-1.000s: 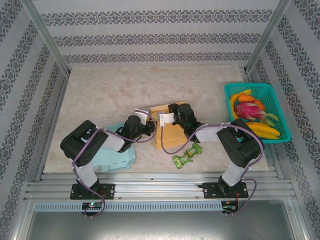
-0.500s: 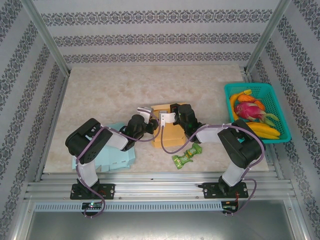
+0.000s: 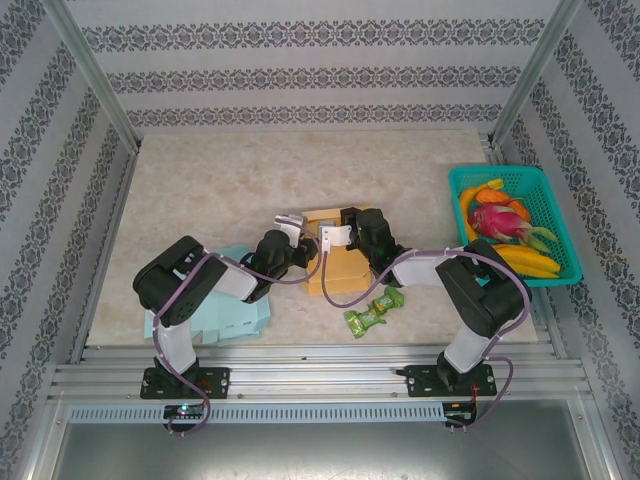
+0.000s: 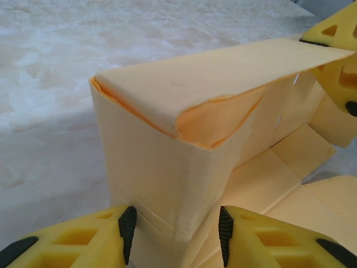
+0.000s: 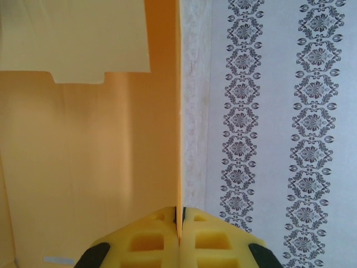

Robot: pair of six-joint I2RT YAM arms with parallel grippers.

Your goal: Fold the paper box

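1. Since a second ago the left arm has pushed forward and to the right, bringing its elbow closer to the paper box (image 3: 340,270); the right arm has barely shifted.
2. The paper box sits at mid-table between the two grippers, orange-yellow, partly folded, with one wall standing and a flap bent over its top (image 4: 162,167).
3. On my left wrist feed, the left gripper (image 4: 174,226) has its jaws parted around the box's near corner. I cannot tell whether the pads are pressing on it or only flanking it.
4. The right gripper (image 5: 179,223) is pinched closed on the thin edge of an upright box panel (image 5: 83,139).
5. From above, the left gripper (image 3: 293,226) is at the box's left side and the right gripper (image 3: 338,232) at its far end.
6. A green snack packet (image 3: 372,312) lies just in front of the box, and a teal basket (image 3: 460,180) of fruit stands well off to the right.
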